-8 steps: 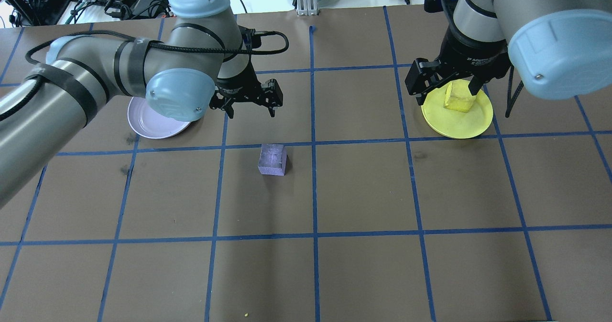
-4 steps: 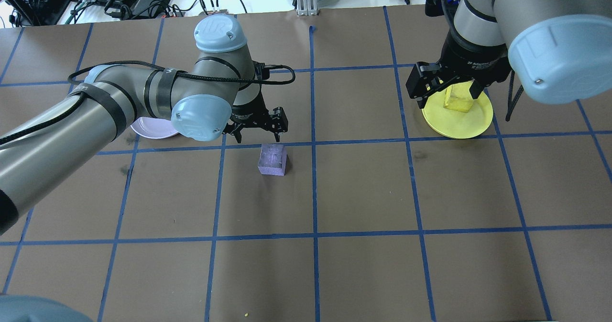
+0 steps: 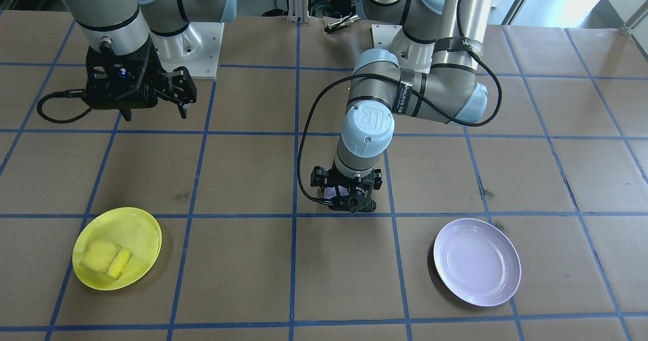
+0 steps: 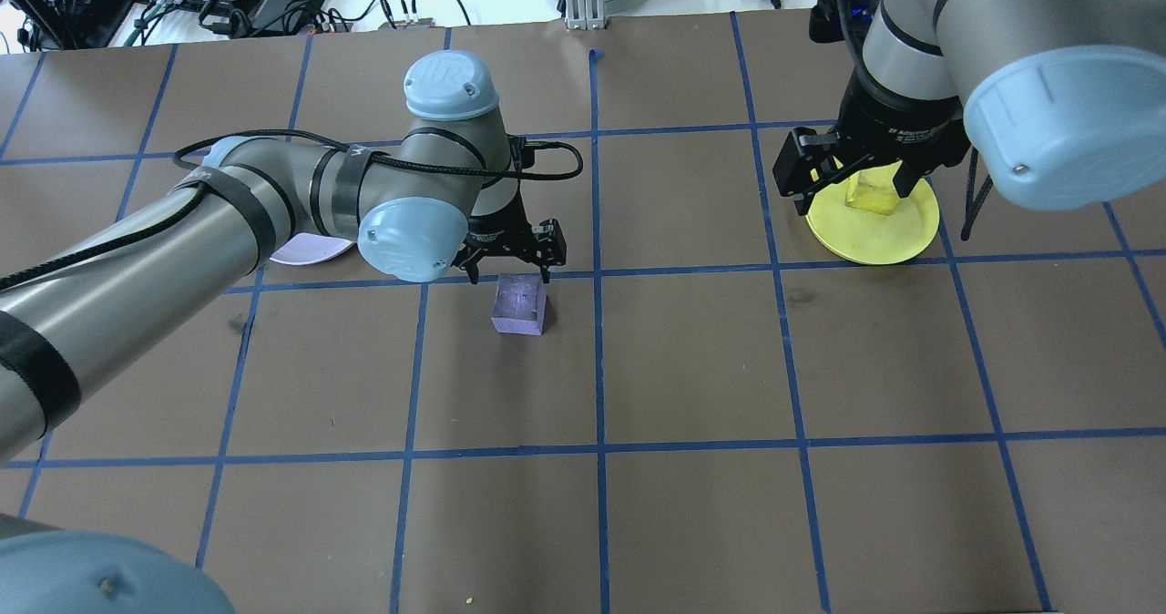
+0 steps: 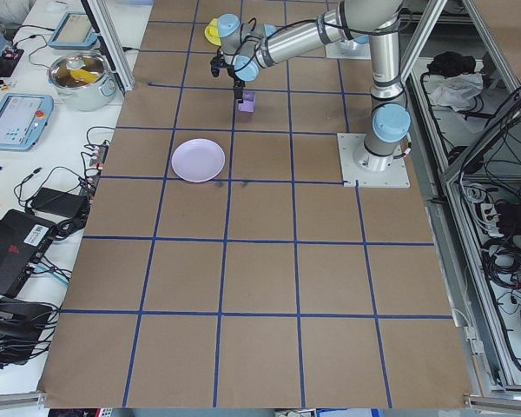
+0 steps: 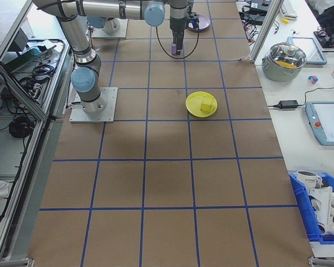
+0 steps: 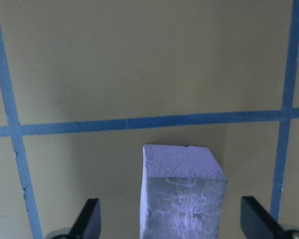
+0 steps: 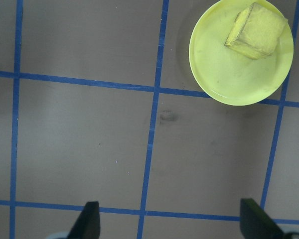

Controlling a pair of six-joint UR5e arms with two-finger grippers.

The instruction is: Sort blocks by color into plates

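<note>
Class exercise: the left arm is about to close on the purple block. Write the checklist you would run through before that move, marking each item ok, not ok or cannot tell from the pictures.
1. Left gripper open: ok, fingers wide apart.
2. Purple block between the fingers: ok, roughly centred in the wrist view.
3. Gripper low enough to grasp: cannot tell, the fingertips seem near the block's top in the overhead view.
4. Lavender plate free to receive the block: ok, nothing lies in it.
5. Yellow block already in the yellow plate: ok.
6. Right gripper out of the way: ok, open and far off over the yellow plate.
</note>
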